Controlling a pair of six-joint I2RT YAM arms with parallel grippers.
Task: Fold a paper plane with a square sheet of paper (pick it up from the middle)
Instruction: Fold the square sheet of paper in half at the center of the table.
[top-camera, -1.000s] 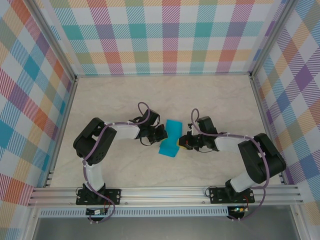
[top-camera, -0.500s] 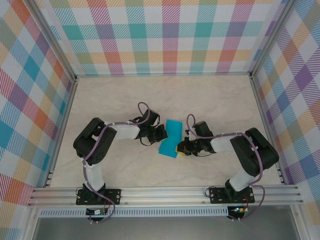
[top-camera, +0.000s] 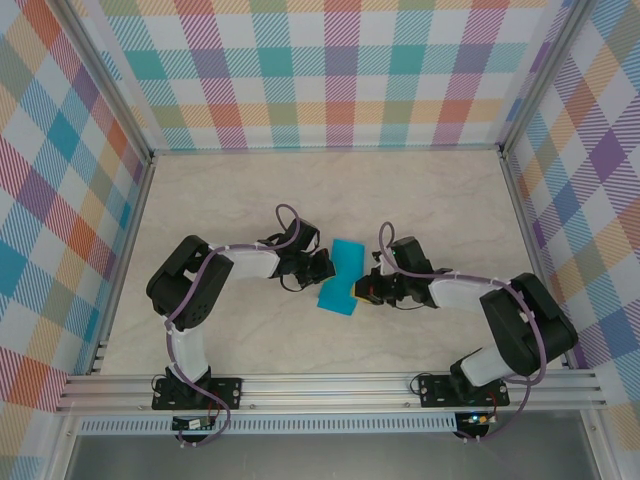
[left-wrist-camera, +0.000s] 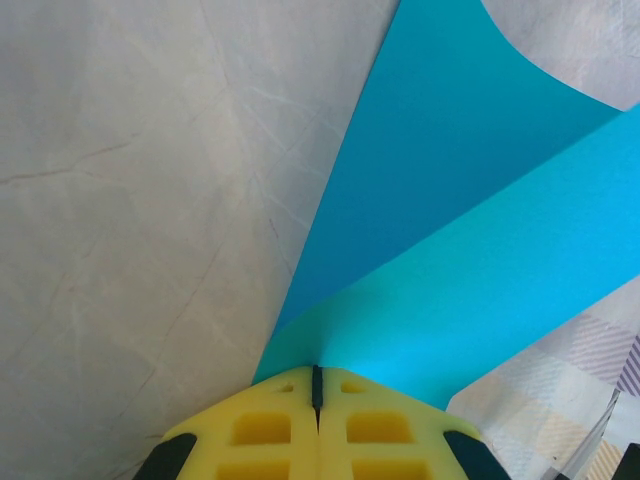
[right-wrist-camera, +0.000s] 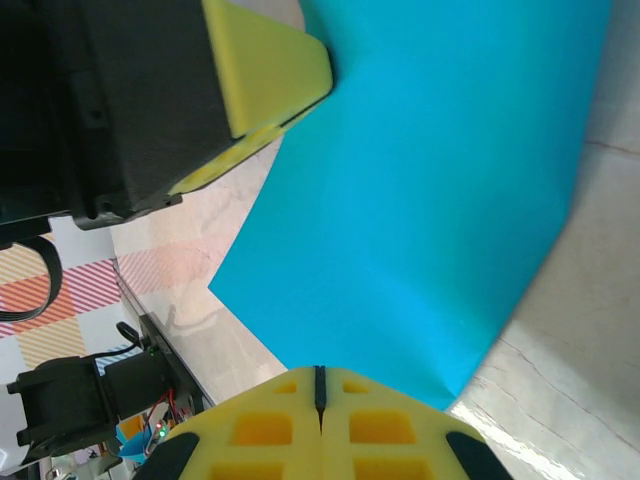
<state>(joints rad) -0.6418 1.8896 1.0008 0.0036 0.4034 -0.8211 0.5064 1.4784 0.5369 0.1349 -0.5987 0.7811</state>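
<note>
The thin, curled teal-blue square sheet of paper (top-camera: 341, 279) is held over the middle of the pale marbled tabletop (top-camera: 430, 200), its opposite edges pinched in the closed left gripper (left-wrist-camera: 317, 372) and right gripper (right-wrist-camera: 320, 372), whose wrist view also catches the left's yellow foam fingertips (right-wrist-camera: 265, 65)

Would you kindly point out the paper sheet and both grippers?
square sheet of paper (top-camera: 342, 278): top external view, its middle.
left gripper (left-wrist-camera: 317, 372): left wrist view, between its shut fingertips.
right gripper (right-wrist-camera: 320, 372): right wrist view, between its shut fingertips.
</note>
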